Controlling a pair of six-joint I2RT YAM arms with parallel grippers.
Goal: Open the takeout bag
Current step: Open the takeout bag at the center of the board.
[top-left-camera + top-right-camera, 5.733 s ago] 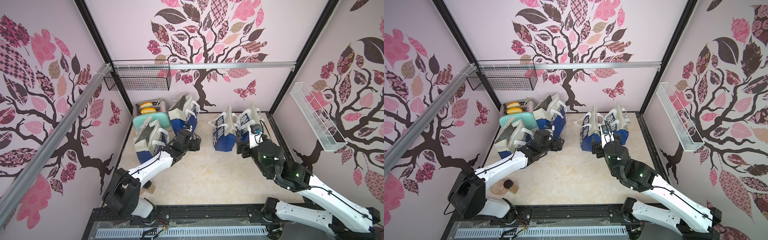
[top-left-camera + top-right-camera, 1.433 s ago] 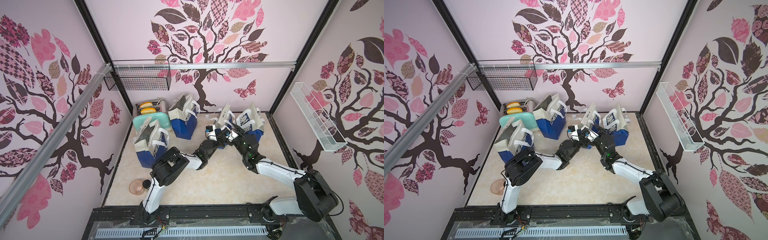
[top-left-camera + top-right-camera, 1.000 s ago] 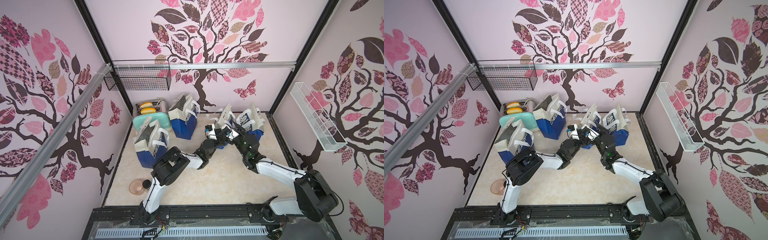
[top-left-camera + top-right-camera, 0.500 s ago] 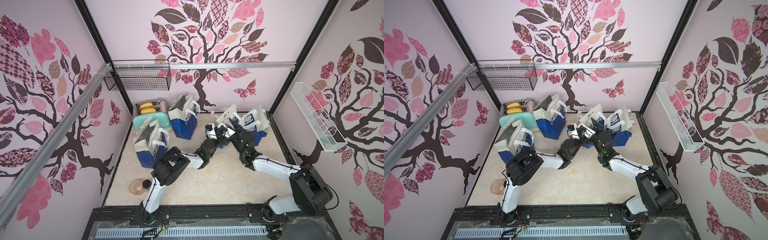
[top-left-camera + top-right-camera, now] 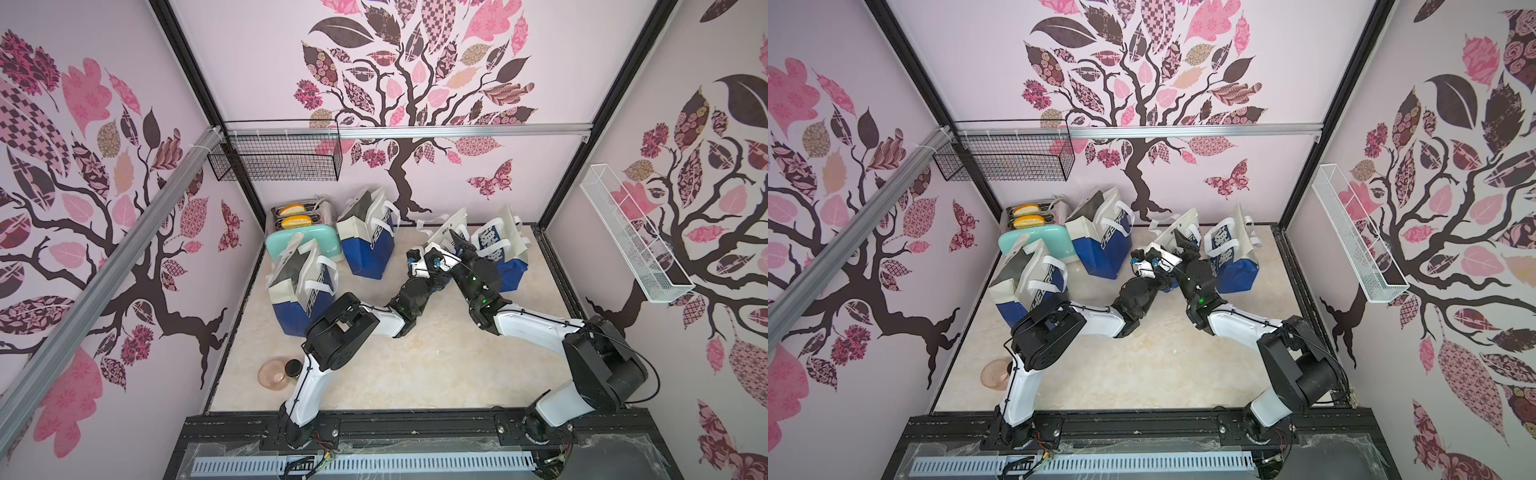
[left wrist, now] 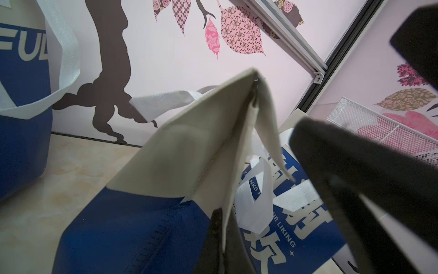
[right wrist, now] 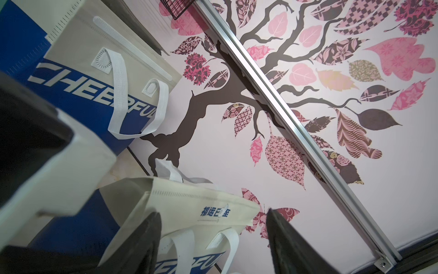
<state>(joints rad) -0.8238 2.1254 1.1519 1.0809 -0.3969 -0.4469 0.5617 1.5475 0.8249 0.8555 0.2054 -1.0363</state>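
Observation:
The takeout bag (image 5: pixel 445 227) (image 5: pixel 1187 222), cream above and blue below with white handles, stands at the back right and leans to the left. My left gripper (image 5: pixel 444 262) (image 6: pixel 224 227) is shut on a cream edge of the bag's side panel (image 6: pixel 233 189). In the left wrist view the bag's top edges meet at a peak with only a narrow gap. My right gripper (image 5: pixel 463 245) (image 7: pixel 213 227) is open at the bag's top, its dark fingers (image 7: pixel 144 239) apart on either side of the cream rim (image 7: pixel 201 201).
A like bag (image 5: pixel 500 243) stands just right of the task bag, and two more (image 5: pixel 365 237) (image 5: pixel 299 282) stand at the left beside a teal toaster (image 5: pixel 305 245). A pink bowl (image 5: pixel 270 374) lies front left. Wire baskets (image 5: pixel 274 158) (image 5: pixel 631 237) hang on the walls.
My left gripper has closed on the bag's edge. The bag's top has tipped leftward and spread a little. My right gripper has moved down to the bag's rim, still open.

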